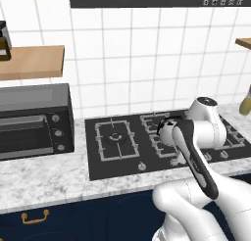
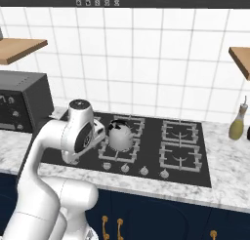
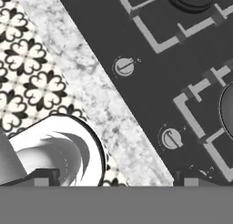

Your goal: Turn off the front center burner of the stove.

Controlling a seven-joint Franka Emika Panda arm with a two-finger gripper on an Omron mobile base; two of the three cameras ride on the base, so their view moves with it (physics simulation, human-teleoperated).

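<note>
So: stove (image 1: 122, 152) sits flush in the marble worktop (image 1: 44, 179), toaster oven (image 1: 34, 120) to its left, oil bottle (image 2: 238, 123) off to the right. Knobs run along the stove's front edge, w/ grates behind, so any knob must be reached from the worktop side.

Arm is folded over the middle of the stove, wrist bent down; hand hangs above the front strip, prob. so the cam can look along the knob row. Hand view shows two knobs, (image 3: 124, 66) and (image 3: 172, 138), both apart from the pincer (image 3: 113, 180). No contact yet.

Pincer tips barely peek at the bottom edge, far apart; looks wide, nothing held.

Which knob serves the front ctr burner: can't tell from here. Judgement: approach stage, knob not yet turned.
</note>
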